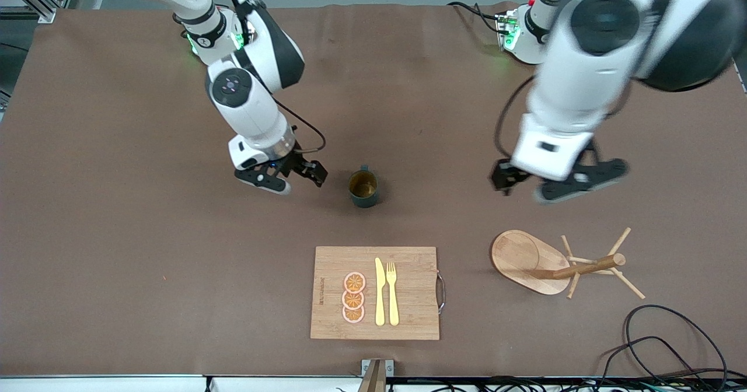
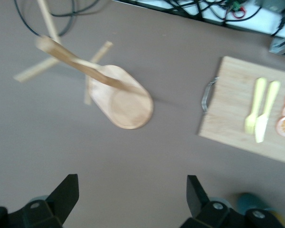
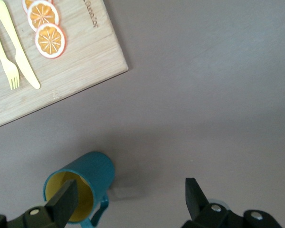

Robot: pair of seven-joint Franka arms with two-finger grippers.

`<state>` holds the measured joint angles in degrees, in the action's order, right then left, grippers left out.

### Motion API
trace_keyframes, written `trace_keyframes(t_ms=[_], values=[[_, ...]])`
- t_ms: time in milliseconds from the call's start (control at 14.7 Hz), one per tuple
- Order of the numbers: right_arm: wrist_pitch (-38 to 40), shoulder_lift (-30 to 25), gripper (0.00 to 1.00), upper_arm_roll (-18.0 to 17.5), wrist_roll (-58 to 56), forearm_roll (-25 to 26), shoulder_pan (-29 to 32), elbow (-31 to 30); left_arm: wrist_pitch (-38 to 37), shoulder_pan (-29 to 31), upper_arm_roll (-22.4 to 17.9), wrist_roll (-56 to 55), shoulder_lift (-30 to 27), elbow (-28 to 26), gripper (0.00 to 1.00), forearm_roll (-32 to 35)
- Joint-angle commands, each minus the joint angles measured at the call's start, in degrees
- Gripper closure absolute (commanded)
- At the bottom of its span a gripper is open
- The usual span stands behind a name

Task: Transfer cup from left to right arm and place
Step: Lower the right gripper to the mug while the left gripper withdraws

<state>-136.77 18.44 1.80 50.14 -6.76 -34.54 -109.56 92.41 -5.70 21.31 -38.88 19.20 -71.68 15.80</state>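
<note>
- The small dark teal-green cup with mustard-yellow inside (image 1: 363, 188) stands upright on the brown table (image 1: 117, 234), mid-table, farther from the front cam than the bamboo cutting board (image 1: 408, 322). Nothing touches it.
- Right gripper (image 1: 280, 173) hovers well above the table, off to the cup's side, toward the right arm's end of the table; fingers apart, empty. In the right wrist view one finger (image 3: 61, 202) overlaps the cup rim (image 3: 80, 185). Risk: a sideways nudge on the way down would tip or slide the cup.
- Left gripper (image 1: 554, 182) is over bare table between the cup and the wooden peg rack with oval base (image 1: 554, 263); fingers apart, nothing held. It looks blurred, so probably moving.
- Task says the left arm picks first, yet the right gripper sits closest. Risk: if both go for the cup, the grippers collide over it.
- The small side handle (image 3: 97, 211) could foul a finger, giving a skewed grip and a slip at handover.
- Grip across the rim only: thin hold, so the cup may rotate or drop when the 2nd gripper takes over.
- A left arm swing near the rack pegs could clip and topple it.
- Yellow knife (image 1: 380, 291), yellow fork (image 1: 392, 293) and orange slices (image 1: 353, 298) lie on the board; a dropped cup rolling nearer the cam could scatter them.
</note>
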Motion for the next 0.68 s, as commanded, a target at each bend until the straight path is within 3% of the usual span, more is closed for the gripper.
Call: trace_keyframes(t_ms=[0, 273, 478, 614], values=[[0.54, 6.24, 0.0, 0.66, 4.17, 0.43, -2.98, 6.8, -4.32, 4.8, 0.49, 12.29, -3.11, -1.36, 0.0, -1.82], [1.24, 7.4, 0.0, 0.58, 3.13, 8.24, -7.02, 7.08, -7.15, 11.39, 0.4, 25.58, -6.36, -1.36, 0.0, -3.83], [1.68, 8.01, 0.0, 0.58, -1.79, 8.87, -8.09, 6.99, -7.85, 18.07, 0.75, 33.93, -9.25, -2.15, 0.0, -8.32], [1.33, 9.15, 0.0, 0.58, -1.98, 8.96, -8.44, 7.08, -8.73, 18.01, -0.29, 34.57, -11.89, -3.82, 0.0, -10.42]])
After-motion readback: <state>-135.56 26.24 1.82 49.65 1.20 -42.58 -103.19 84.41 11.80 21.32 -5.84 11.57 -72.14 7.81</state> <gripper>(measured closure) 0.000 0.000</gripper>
